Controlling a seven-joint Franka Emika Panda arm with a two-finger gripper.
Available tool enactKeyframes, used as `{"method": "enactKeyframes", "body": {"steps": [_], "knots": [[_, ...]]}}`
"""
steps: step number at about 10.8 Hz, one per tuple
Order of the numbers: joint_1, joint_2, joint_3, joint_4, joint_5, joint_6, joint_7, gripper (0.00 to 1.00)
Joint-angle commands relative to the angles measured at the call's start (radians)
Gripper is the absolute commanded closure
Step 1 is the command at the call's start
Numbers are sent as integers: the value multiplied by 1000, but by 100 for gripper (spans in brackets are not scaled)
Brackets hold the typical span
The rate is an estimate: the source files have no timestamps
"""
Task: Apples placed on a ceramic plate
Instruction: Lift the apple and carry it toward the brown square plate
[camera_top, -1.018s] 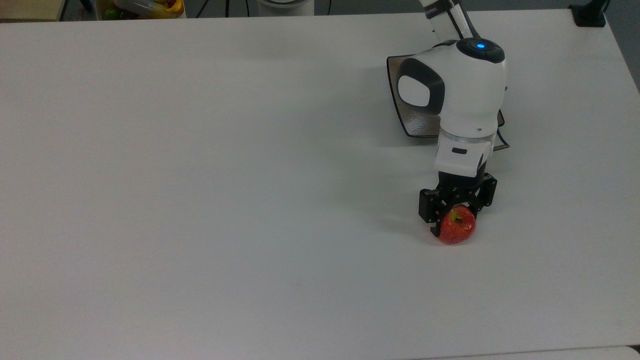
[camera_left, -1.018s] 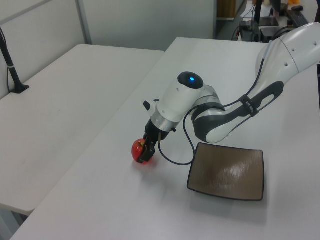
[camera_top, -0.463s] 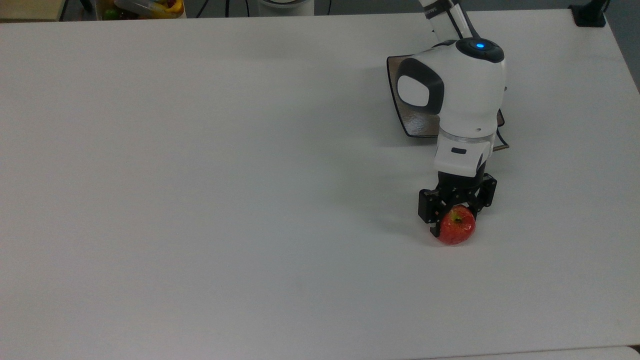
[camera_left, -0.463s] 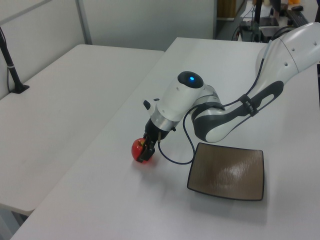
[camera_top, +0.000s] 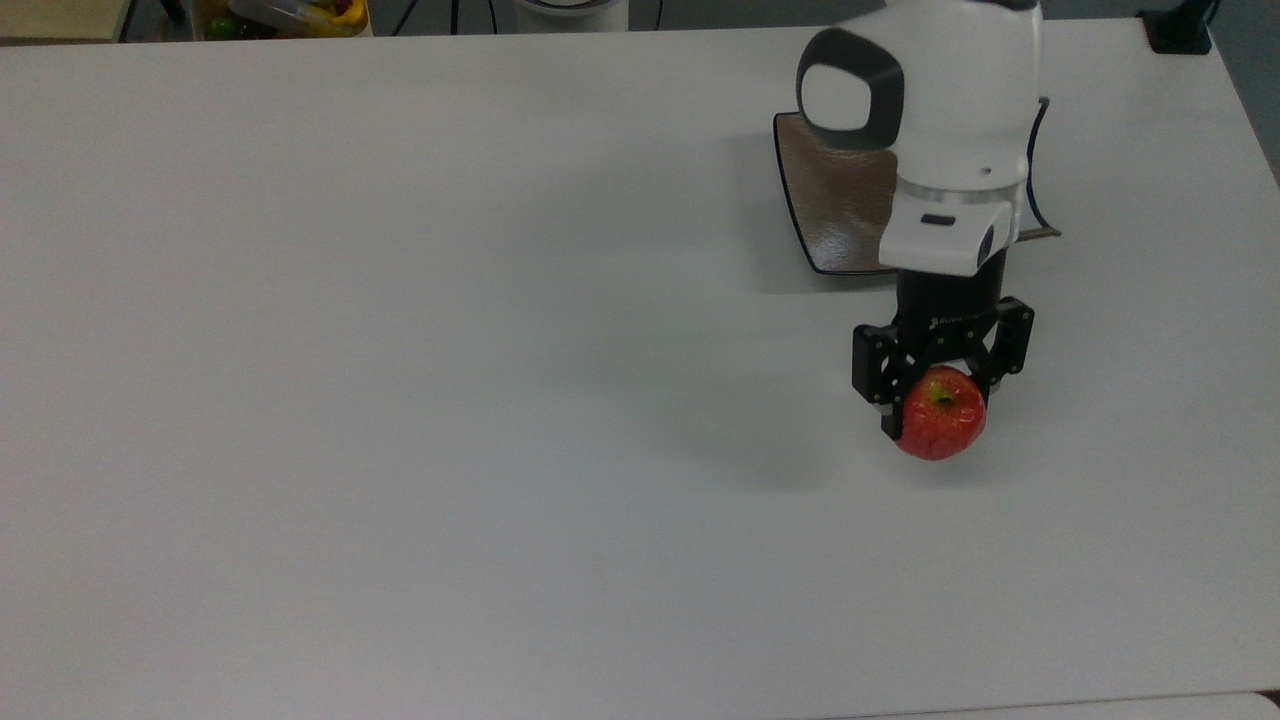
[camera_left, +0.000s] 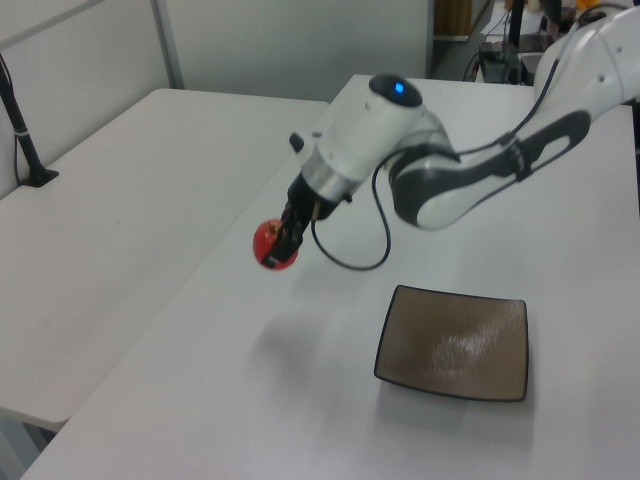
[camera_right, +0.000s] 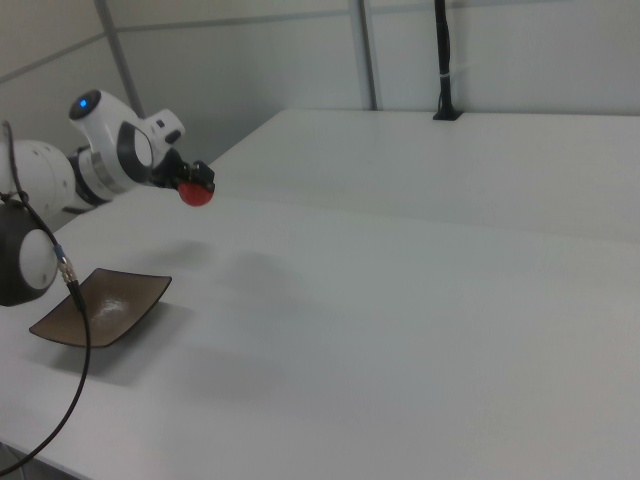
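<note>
Red and glossy, with a yellow-green patch at its stem dimple, the apple (camera_top: 940, 426) sits pinched between the two black fingers (camera_top: 880, 375) of the hand (camera_top: 938, 395), which is closed on its sides and carries it in the air above the white counter (camera_top: 400, 350). In the left view the apple (camera_left: 271, 246) hangs clear of the surface, with a soft shadow on the counter (camera_left: 200, 400) below it and toward the left view's right; the right view shows the same gap, the fruit (camera_right: 195, 194) held out at the tip of the hand (camera_right: 190, 183). The ceramic plate (camera_top: 830, 200), square, shallow and brown-grey with a thin dark rim, lies flat on the counter apart from the apple and holds nothing. In the top view it lies above the hand, partly hidden behind the white arm (camera_top: 930, 110). In the left view the plate (camera_left: 455, 345) lies below and to the right of the apple; in the right view the plate (camera_right: 100, 305) rests near the lower left, under the arm (camera_right: 110, 150). A black cable (camera_left: 350, 245) loops from the wrist
</note>
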Motion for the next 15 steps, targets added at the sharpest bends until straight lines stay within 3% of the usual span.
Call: {"method": "enactKeyframes", "body": {"steps": [1,3,7,12,15], "knots": [[4,-226,-4,-134,45,-159,76,82],[4,-328,-4,-142,88,-331,74,82],[14,-568,16,-382,105,-432,62,82],[7,-730,61,-551,177,-558,-66,81],[-3,-744,154,-631,209,-577,-99,79]]}}
